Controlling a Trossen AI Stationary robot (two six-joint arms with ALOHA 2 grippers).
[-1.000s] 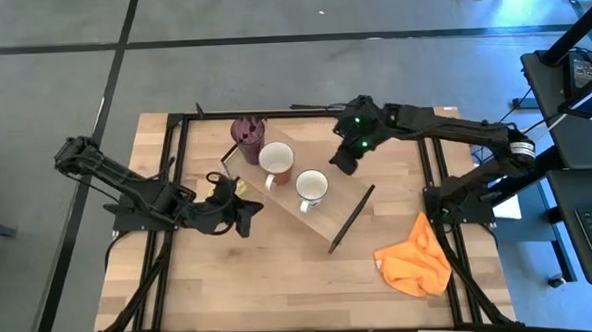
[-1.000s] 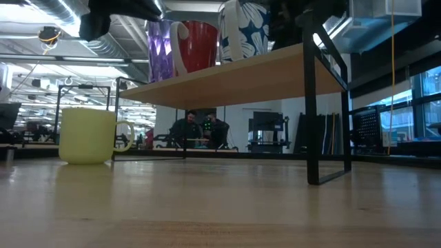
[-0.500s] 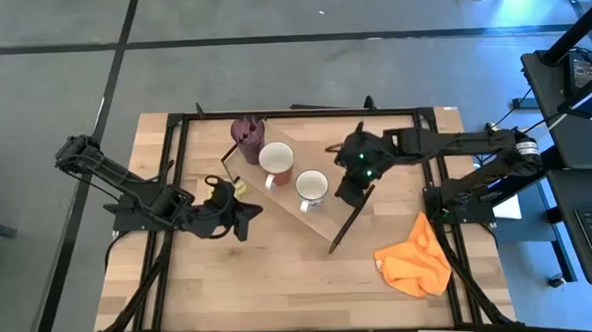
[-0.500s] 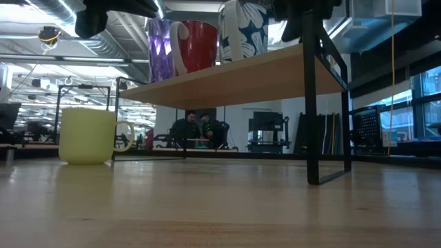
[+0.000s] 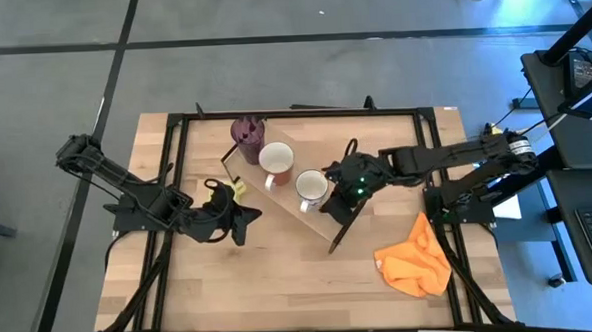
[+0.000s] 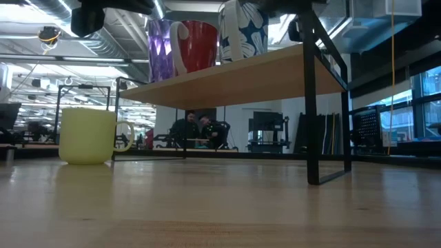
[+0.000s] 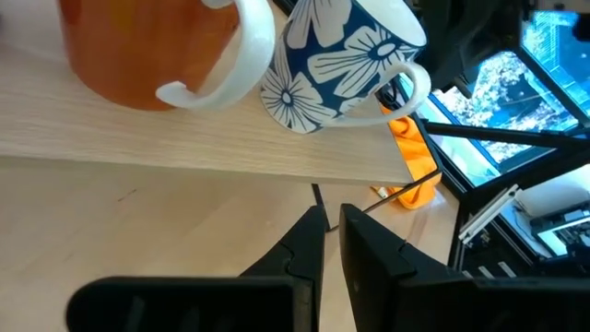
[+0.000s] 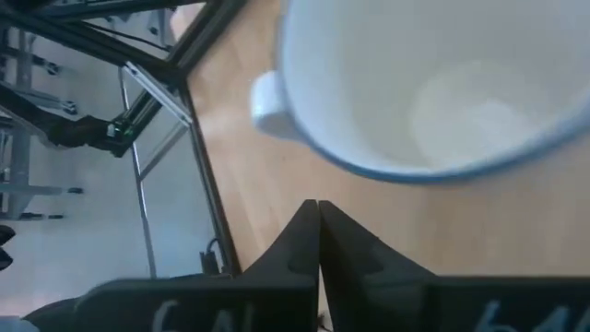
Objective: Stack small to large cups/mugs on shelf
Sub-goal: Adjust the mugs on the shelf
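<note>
Three of the four cups are already lined up on the shelf (image 5: 308,210): the purple tumbler (image 5: 247,134) at the far end, the brown mug (image 5: 276,162) next to it, then the flowered blue-and-white mug (image 5: 311,189). In the low view the same row is seen on the plank, tumbler (image 6: 158,49), brown mug (image 6: 198,45) and flowered mug (image 6: 244,29), with bare wood left beyond the last one toward the near dark bar. The yellow-green mug (image 6: 87,134) is not yet on the shelf; it stands upright on the counter (image 5: 281,287) beside the shelf's far end, and in the high view only a sliver of it (image 5: 239,187) is seen past the left arm.

The coming move is judged to turn on that mug's position: it lies just beside the left gripper (image 5: 230,215), while the right arm is well apart from it across the shelf, so the left arm is clearly the nearer one. The mug's handle is seen pointing toward the shelf in the low view.

The left jaws are seen almost together in the left wrist view, with only a narrow slit between them and nothing held; they are pointed across the counter at the shelf edge below the flowered mug (image 7: 341,65).

The right gripper (image 5: 349,189) hangs just beside the flowered mug (image 8: 433,83), over the plank, its jaws pressed together and empty.

An orange cloth (image 5: 414,263) lies on the counter's near right part.
</note>
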